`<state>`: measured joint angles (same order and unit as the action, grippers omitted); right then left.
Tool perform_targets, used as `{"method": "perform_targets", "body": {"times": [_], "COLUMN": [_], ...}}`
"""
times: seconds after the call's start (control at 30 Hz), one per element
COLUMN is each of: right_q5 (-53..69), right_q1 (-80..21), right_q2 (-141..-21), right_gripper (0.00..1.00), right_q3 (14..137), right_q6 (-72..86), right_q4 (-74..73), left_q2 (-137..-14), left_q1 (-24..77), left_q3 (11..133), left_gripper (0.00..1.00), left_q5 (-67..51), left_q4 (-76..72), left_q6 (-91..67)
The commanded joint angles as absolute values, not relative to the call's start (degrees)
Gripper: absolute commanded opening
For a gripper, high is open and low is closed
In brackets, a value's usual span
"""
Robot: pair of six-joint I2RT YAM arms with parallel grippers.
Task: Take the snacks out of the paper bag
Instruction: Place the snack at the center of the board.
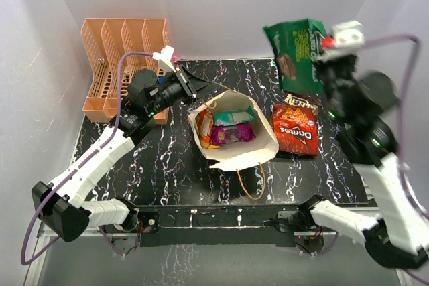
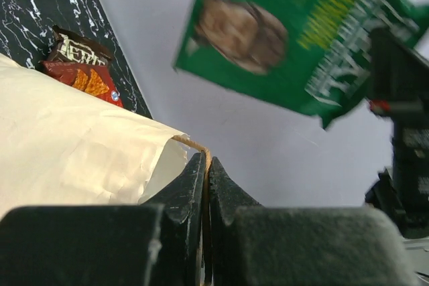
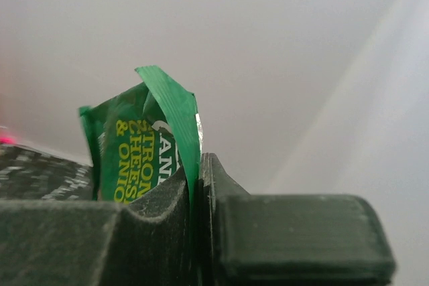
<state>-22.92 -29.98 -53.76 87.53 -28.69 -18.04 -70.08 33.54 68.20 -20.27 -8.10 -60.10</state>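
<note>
While the green packet hangs high at far right, only its thin edge sits between the right gripper's pressed-together fingers.
It could slip out and drop beside the Doritos lying just right of the bag. The left gripper pinches the bag's handle; if that tears or slides free, the mouth may sag over the packets inside, hiding them.
</note>
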Motion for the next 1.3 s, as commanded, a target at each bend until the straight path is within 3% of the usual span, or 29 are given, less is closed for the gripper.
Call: {"method": "perform_targets", "body": {"times": [0.0, 0.33, 0.7, 1.03, 1.27], "right_q5": [-48.09, -30.03, -23.36, -26.84, -21.52], "right_q1": [-29.07, -13.61, -0.49, 6.45, 6.96], "right_q2": [-67.34, -79.79, -87.43, -80.87, -73.26], "right_gripper": [0.07, 0.07, 0.07, 0.07, 0.07], "right_q3": [88.50, 86.23, 81.01, 62.56, 45.90], "right_q6": [-33.72, -2.97, 33.76, 53.59, 61.23], "right_q4": [-2.98, -4.09, -2.11, -2.57, 0.15], "left_q2": [-67.72, -69.01, -69.93, -69.66, -70.22], "left_q1": [33.38, 33.33, 33.29, 33.24, 33.29], "left_q3": [67.67, 68.40, 68.23, 68.32, 68.72], "left_gripper": [0.00, 0.00, 0.00, 0.00, 0.00], "left_q5": [-19.75, -18.54, -19.03, -19.43, -19.86], "left_q4": [-8.89, -7.92, -7.94, -7.20, -7.41], "left_q6": [-61.01, -61.65, -62.92, -62.83, -63.07]}}
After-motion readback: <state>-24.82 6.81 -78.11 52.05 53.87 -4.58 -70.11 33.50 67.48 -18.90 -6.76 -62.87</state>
